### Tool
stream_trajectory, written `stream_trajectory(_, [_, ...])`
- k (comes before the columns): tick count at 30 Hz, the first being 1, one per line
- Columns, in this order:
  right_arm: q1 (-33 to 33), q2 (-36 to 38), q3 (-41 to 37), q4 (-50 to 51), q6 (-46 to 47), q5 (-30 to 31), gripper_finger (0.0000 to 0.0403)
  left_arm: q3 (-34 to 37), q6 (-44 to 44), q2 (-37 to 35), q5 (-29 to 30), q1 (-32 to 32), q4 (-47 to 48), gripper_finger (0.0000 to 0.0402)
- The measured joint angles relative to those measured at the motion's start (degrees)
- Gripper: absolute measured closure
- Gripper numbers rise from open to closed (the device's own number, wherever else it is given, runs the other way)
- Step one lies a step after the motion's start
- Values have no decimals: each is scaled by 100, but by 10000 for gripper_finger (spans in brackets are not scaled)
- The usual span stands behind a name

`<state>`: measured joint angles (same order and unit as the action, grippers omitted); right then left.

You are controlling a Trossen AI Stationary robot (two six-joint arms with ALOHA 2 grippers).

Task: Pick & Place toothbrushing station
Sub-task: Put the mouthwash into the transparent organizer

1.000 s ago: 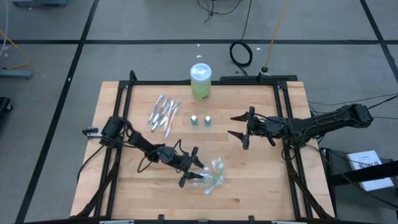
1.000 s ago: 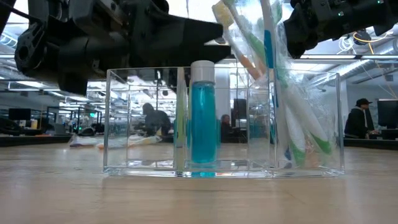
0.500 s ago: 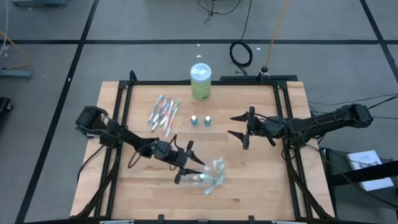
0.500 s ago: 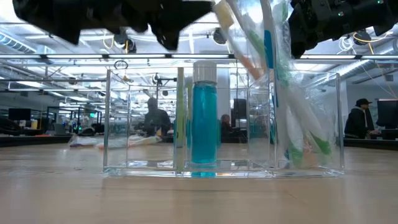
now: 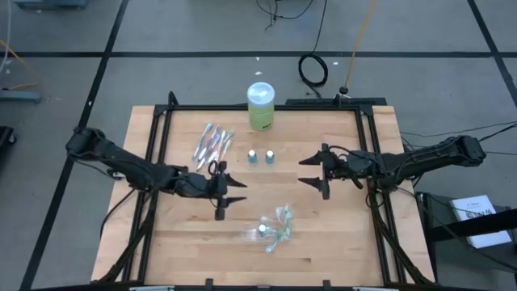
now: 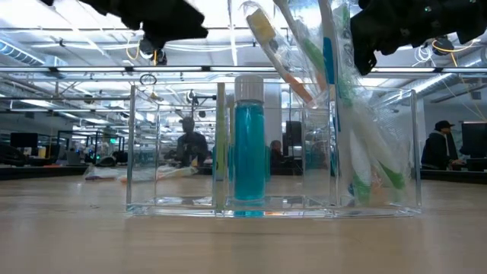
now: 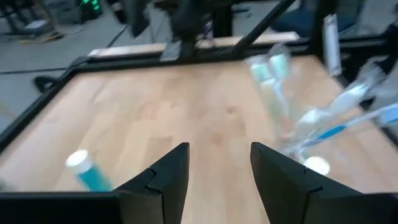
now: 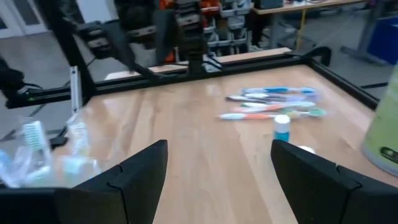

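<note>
A clear plastic holder [image 5: 272, 229] stands on the wood table near its front edge. It holds several toothbrushes [image 6: 346, 114] and one blue tube [image 6: 249, 144] upright in its compartments. More toothbrushes [image 5: 213, 146] lie loose at the far left, and two small blue tubes [image 5: 260, 156] stand beside them. My left gripper [image 5: 224, 196] is open and empty, left of the holder and farther back, above the table; its wrist view [image 7: 219, 152] shows the gap. My right gripper [image 5: 317, 175] is open and empty at the right [image 8: 217, 149].
A green bottle with a white cap [image 5: 260, 106] stands at the far edge. A black frame [image 5: 266, 107] runs round the table top. Bare wood lies between the two grippers and in front of the loose brushes. People show in the room behind.
My left gripper has drawn back from the clear holder toward the table's left and far edge and has risen, staying open. The holder stays in place. One toothbrush in it now leans a little farther left.
</note>
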<state>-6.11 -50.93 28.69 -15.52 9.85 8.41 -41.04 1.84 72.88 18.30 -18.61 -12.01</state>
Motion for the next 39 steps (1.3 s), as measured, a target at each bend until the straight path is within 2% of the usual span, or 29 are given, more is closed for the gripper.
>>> stream_trajectory(7, [0, -9, -77, 76, 0, -106, 124, 0, -47, -39, 844, 104, 303, 224])
stream_trajectory(9, [0, -11, -137, -25, 0, -106, 124, 0, -47, 19, 855, 276, 337, 224])
stream_trajectory(12, [4, -11, -199, -142, 0, -102, 124, 185, -63, 28, 519, 640, 235, 224])
stream_trajectory(19, [17, -11, -545, -725, -47, -53, 124, 1228, 157, 33, -214, 1768, -1469, 224])
stream_trajectory(23, [17, -55, -903, -1177, -363, 578, 124, 1691, 462, 110, -840, 2350, -2316, 223])
stream_trajectory(25, [44, -126, -1122, -1428, -559, 1011, 124, 1722, 645, 107, -1008, 2611, -2406, 215])
stream_trajectory(28, [274, -307, -1336, -1722, -644, 1237, 124, 1728, 857, 105, -1129, 2936, -2241, 189])
stream_trajectory(33, [941, -999, -1401, -1885, -589, 1210, 124, 1733, 480, 106, -1431, 3211, -2218, 149])
stream_trajectory(39, [1561, -1861, -1401, -3433, -808, 61, 124, 1729, 84, 370, -1389, 3214, -2241, 143])
